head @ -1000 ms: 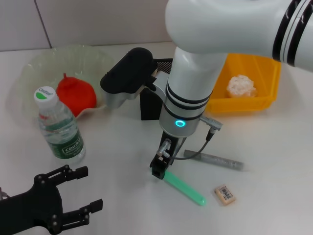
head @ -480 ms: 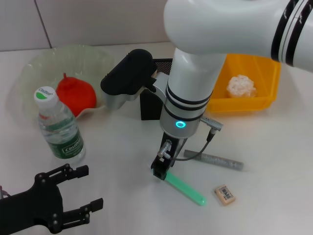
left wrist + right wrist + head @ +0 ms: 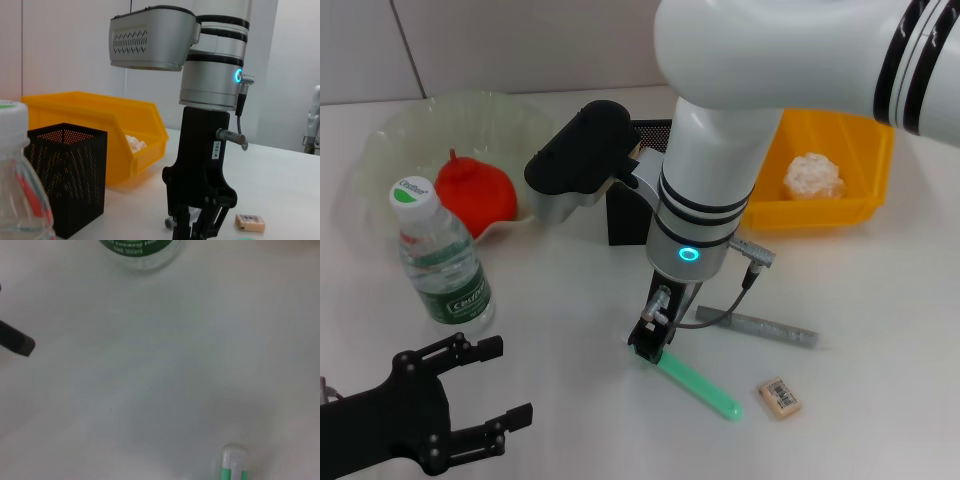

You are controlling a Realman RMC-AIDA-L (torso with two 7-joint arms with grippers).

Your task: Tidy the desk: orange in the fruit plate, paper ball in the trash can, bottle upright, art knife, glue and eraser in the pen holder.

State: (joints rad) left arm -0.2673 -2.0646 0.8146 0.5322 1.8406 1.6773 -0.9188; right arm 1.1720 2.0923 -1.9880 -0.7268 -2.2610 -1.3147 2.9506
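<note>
Low at the frame's centre, the right claw (image 3: pixel 647 350) pinches narrowly at the green art knife's (image 3: pixel 700 384) end; bottom left, the left claw (image 3: pixel 480 395) hangs wide.

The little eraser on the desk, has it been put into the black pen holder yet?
No, the eraser lies on the white desk near the green stick, well apart from the black pen holder.

White table (image 3: pixel 880 300), smooth and evenly lit. Behind it, pale wall (image 3: pixel 520 45) with one thin dark vertical seam. Plain light wall (image 3: pixel 65 50) seen from the left wrist too.
</note>
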